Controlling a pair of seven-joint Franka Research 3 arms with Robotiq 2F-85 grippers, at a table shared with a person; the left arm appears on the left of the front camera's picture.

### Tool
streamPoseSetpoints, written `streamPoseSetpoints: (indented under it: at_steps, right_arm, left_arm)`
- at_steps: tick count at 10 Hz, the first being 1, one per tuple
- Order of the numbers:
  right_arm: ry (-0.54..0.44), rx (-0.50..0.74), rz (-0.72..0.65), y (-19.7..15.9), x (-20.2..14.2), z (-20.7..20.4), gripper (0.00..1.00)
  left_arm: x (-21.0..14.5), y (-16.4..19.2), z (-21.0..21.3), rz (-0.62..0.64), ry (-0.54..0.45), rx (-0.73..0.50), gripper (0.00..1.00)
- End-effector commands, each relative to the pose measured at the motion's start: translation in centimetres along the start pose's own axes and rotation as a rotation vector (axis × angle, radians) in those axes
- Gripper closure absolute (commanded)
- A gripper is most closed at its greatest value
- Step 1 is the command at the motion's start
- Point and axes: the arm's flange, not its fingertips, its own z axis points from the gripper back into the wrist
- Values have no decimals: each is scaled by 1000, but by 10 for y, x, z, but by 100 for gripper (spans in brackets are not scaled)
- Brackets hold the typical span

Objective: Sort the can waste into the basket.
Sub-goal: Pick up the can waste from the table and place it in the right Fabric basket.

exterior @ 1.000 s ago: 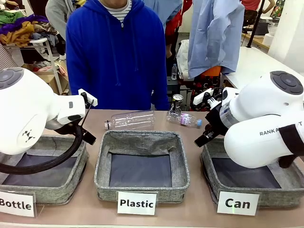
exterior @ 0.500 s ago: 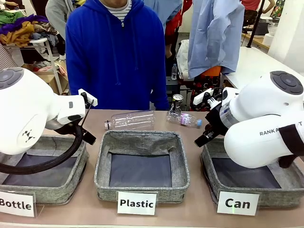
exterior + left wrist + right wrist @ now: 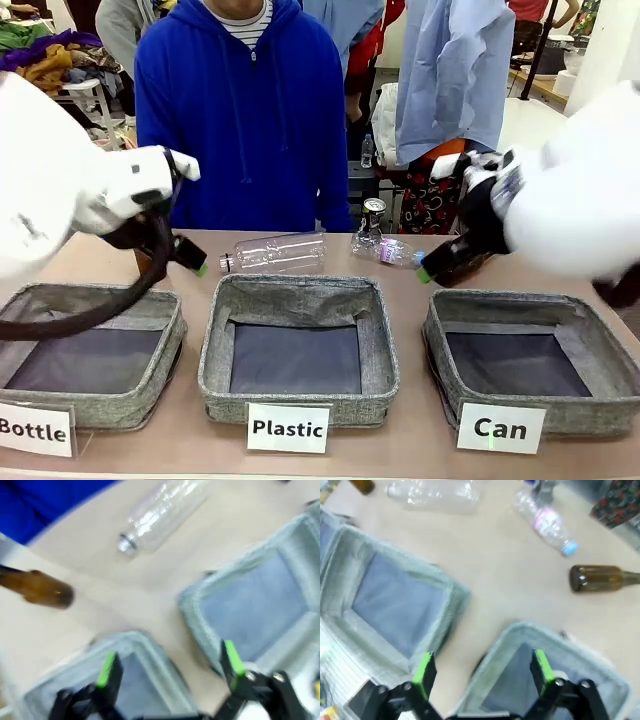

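Left gripper (image 3: 169, 659), right gripper (image 3: 482, 664) both spread, empty; I'd send right, nearest the Can basket (image 3: 580, 415), for the can (image 3: 374, 208)

Finishes noted: shallow grey fabric basket labelled "Can" (image 3: 436, 345), rough woven cloth, smoother dark lining | white paper card (image 3: 500, 428), matt | clear plastic bottle (image 3: 278, 252), glossy | brown glass bottle (image 3: 600, 578), shiny | small drink can (image 3: 374, 208), silver metal end | beige table top (image 3: 420, 455), smooth, matt
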Motion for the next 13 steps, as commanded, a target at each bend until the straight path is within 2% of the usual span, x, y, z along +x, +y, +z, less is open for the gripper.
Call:
streamPoseSetpoints:
  at_steps: [1, 2, 4, 5, 6, 8, 10, 11, 12, 13]
  right_arm:
    - [53, 188, -131, -21, -12, 64, 0]
    - [36, 302, -196, -39, -29, 82, 0]
    - [-104, 457, -402, -95, -72, 109, 0]
    - [-188, 543, -532, -132, -99, 112, 0]
    - [-230, 615, -653, -165, -121, 106, 0]
    - [-268, 719, -840, -210, -156, 85, 0]
    - [-306, 738, -930, -229, -175, 72, 0]
    - [-329, 699, -958, -233, -181, 71, 0]
    - [-275, 718, -941, -245, -176, 84, 0]
    - [-275, 718, -941, -245, -176, 84, 0]
  left_arm:
    - [-15, 19, 79, 89, -26, -252, 0]
    - [-34, 42, 100, 135, -45, -407, 0]
    - [-76, 109, 125, 258, -97, -668, 0]
    - [-99, 153, 122, 396, -154, -749, 0]
    - [-122, 189, 111, 514, -215, -857, 0]
    - [-158, 235, 79, 682, -349, -973, 0]
    - [-174, 239, 46, 778, -504, -1063, 0]
    - [-176, 241, 39, 810, -575, -1041, 0]
    - [-170, 235, 37, 791, -640, -933, 0]
    - [-187, 259, 49, 832, -524, -1028, 0]
